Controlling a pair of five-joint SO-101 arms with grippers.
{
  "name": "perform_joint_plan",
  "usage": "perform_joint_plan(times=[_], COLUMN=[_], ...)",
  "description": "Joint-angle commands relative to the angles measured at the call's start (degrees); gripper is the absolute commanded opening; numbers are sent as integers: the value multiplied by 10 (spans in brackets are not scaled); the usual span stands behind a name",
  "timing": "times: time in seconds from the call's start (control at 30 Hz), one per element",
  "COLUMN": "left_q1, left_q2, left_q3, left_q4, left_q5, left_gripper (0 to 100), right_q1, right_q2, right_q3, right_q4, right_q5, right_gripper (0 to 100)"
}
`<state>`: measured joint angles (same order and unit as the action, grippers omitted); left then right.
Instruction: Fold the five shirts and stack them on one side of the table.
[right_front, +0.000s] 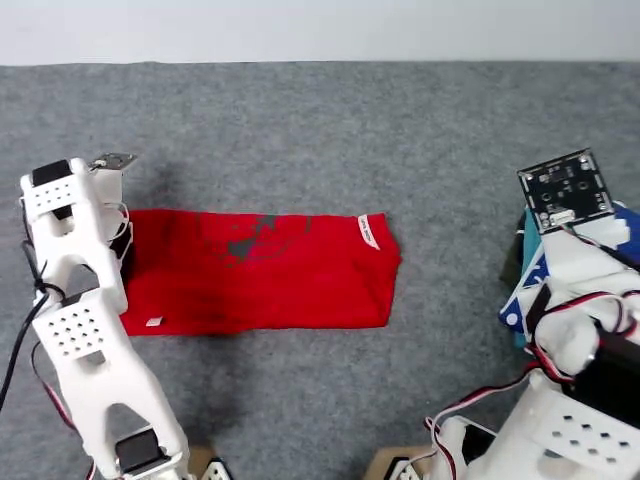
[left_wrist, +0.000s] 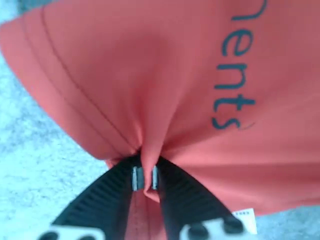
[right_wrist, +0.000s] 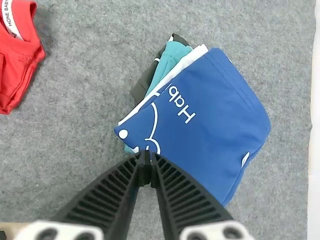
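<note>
A red shirt (right_front: 260, 270) lies folded into a long strip on the grey felt table (right_front: 330, 130), its collar end toward the right. My left gripper (left_wrist: 144, 179) is shut on a pinch of the red shirt (left_wrist: 165, 80) at its left end, by the left arm (right_front: 75, 240). My right gripper (right_wrist: 146, 165) hangs shut with nothing in it above a stack of folded shirts (right_wrist: 200, 125) with a blue one on top. That stack (right_front: 528, 290) sits at the table's right edge, mostly hidden under the right arm (right_front: 575, 230).
The red shirt's collar end (right_wrist: 15, 55) lies to one side of the stack with bare grey felt (right_wrist: 85, 90) between them. The table's far half is open felt. Arm bases stand at the near edge.
</note>
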<state>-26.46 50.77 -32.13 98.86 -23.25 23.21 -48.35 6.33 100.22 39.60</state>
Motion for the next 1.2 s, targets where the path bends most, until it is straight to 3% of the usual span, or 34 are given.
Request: perform_joint_plan(times=[0.0,0.3,0.63,0.8,0.93,1.17], left_q1=[3,0,-37,-46,-50,-64], left_q2=[-44,-200,-138,-127,-127,-117], left_q3=[23,40,20,-38,-73,-70], left_q4=[18,17,11,11,16,11], left_q5=[-2,-10,-15,55,-18,-22], left_gripper=[115,182,182,179,211,261], right_q1=[7,7,7,7,6,6], right_q2=[-6,-3,-3,-2,-1,-1], right_q3=[-4,-4,-4,-4,-4,-4], right_q4=[7,6,6,6,5,5], right_q5=[5,5,5,5,5,6], right_gripper=[10,10,10,10,10,11])
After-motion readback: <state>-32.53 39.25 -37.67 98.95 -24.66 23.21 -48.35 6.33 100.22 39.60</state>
